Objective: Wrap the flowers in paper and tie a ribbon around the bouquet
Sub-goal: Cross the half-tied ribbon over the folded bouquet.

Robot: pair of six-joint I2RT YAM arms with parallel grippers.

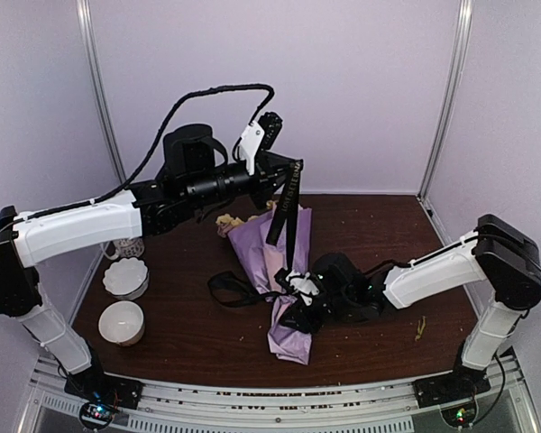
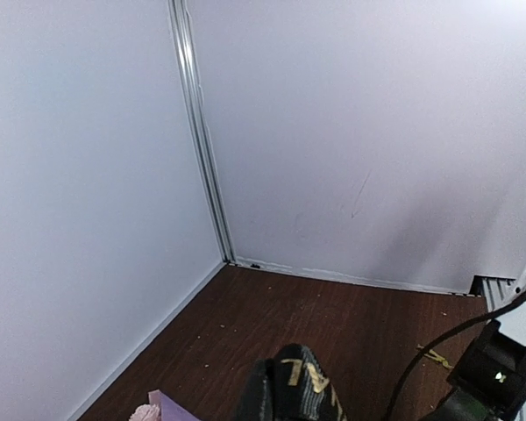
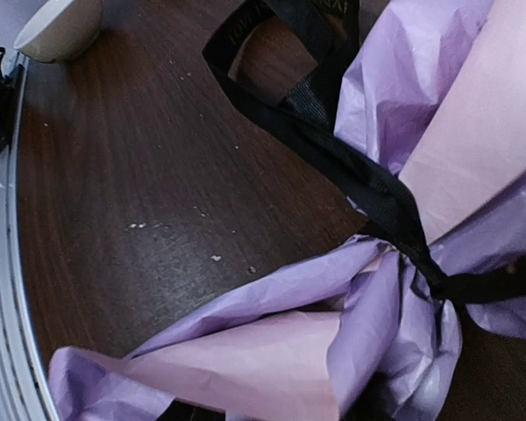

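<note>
Table (image 1: 388, 225): dark brown wood, closed in by white wall panels at the back, left and right. A metal post stands in each far corner.

Open room: a wide bare stretch on the right half and along the back wall. The left edge is more crowded.

Counts:
- One bouquet (image 1: 284, 271). It lies near the table's middle, its wide mouth toward the far left and its narrow tail toward the near edge.
- One crinkled lilac paper sheet (image 1: 252, 248), forming the cone.
- One bunch of cream-yellow flowers (image 1: 227, 222), just showing at the mouth.
- One narrow flat black ribbon with pale lettering (image 1: 291, 212). It pinches the paper in at the narrow part. A slack loop lies on the wood just left of the cone.
- Two white bowls near the left edge, close together: one fluted bowl (image 1: 126, 278), and one plain bowl (image 1: 122, 323) nearer the front.
- One small twisted yellow strip sits on the right side.

Left pincer (image 1: 287, 169): raised well above the table over the mouth of the cone. Its jaws are clamped on the ribbon, which hangs straight down from it to the bouquet.

Right pincer (image 1: 305, 302): low, at the bouquet's narrow part, touching or just beside the paper. Its fingers are hidden, so whether it is parted or gripping I cannot tell.
</note>
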